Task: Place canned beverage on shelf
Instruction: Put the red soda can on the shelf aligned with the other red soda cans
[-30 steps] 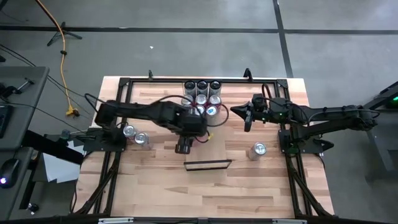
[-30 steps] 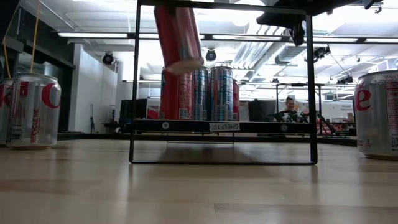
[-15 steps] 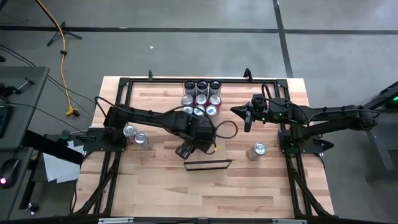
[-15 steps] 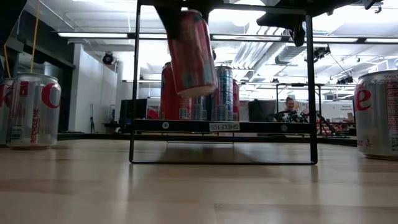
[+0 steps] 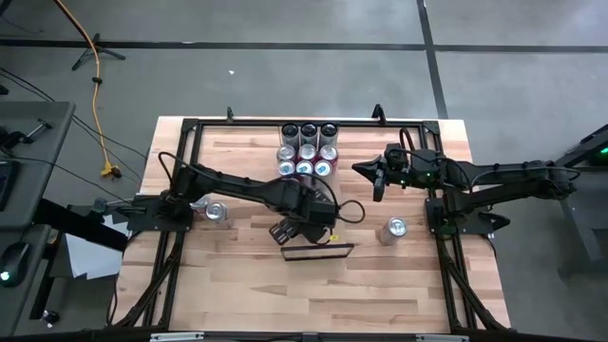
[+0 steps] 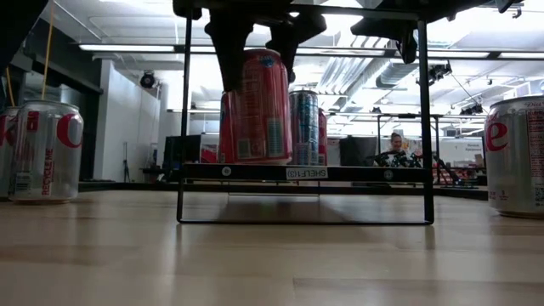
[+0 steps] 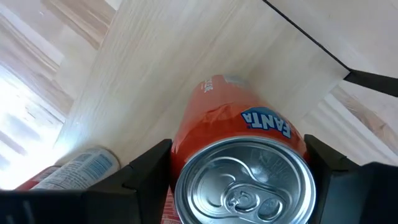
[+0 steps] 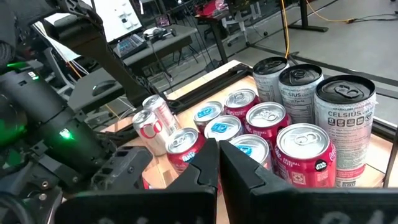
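My left hand point(image 6: 255, 51) clamps the Fanta can point(image 6: 255, 106) upright over the shelf point(image 6: 302, 172); next I lower and release.

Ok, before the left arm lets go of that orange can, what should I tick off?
1. Left gripper clamps the Fanta can on both sides: ok.
2. Can upright: ok, it hangs vertical in the low view.
3. Can over the shelf: ok, pale board lies beneath it in the left wrist view.
4. Can bottom resting on the shelf: cannot tell.
5. Room beside the can on the shelf: ok, bare board shows around it.
6. Right gripper out of the way: ok, shut and parked beside the can cluster.
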Action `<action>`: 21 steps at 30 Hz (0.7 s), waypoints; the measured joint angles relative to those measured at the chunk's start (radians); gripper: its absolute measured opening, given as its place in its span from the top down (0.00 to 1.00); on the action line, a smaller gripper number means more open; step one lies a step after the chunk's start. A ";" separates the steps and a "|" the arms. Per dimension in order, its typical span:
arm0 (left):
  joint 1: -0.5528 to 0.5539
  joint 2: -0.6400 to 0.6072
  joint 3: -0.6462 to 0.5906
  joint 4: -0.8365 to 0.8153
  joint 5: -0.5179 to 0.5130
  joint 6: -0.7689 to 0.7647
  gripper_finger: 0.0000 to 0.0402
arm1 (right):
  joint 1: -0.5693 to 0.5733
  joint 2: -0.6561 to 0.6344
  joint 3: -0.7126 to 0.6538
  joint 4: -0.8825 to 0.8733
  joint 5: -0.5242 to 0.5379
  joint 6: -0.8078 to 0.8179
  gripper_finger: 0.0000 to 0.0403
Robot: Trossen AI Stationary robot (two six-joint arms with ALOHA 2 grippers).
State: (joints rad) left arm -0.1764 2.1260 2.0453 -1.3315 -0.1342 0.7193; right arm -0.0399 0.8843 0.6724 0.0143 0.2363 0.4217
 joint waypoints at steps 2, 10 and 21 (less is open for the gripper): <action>0.000 0.001 0.000 0.000 -0.001 0.001 0.46 | 0.000 0.000 0.000 0.000 0.000 0.000 1.00; 0.002 -0.001 -0.002 0.002 -0.005 -0.004 0.43 | 0.000 0.000 0.000 0.000 0.000 0.000 1.00; -0.001 0.001 -0.005 0.078 -0.011 -0.139 0.40 | 0.000 0.000 0.000 0.000 0.000 0.000 1.00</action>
State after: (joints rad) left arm -0.1776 2.1269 2.0407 -1.2537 -0.1448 0.5798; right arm -0.0398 0.8841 0.6724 0.0147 0.2363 0.4217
